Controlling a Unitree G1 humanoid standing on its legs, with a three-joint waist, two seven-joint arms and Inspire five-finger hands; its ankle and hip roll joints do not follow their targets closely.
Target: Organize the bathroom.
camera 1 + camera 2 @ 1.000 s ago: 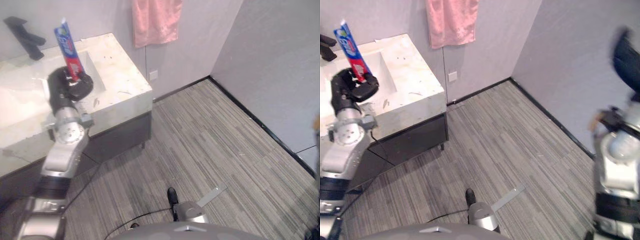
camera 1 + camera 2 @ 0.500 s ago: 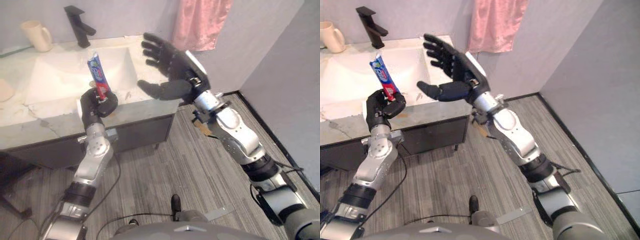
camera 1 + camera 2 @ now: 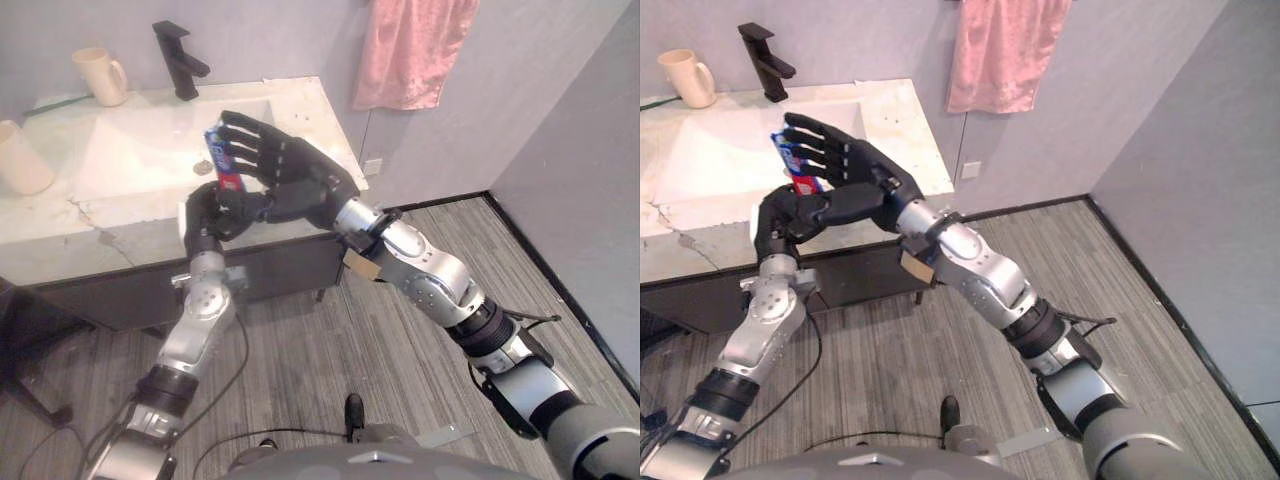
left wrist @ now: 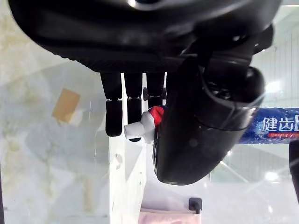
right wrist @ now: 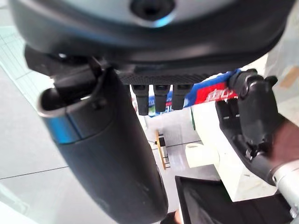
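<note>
A cream mug and black faucet stand on the worktop. The left robot hand grips the toothpaste tube upright above the worktop's front edge. The right robot hand, fingers spread wide, sits against the tube. A pink towel hangs on the wall.

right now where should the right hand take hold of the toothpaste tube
On the flat upper body of the blue and red toothpaste tube, above the left hand, which is shut on the tube's lower, cap end. The tube stands upright over the white marble sink counter, so the free part sticks up. The open right hand is probably best closing from the side, across the flat faces.
</note>
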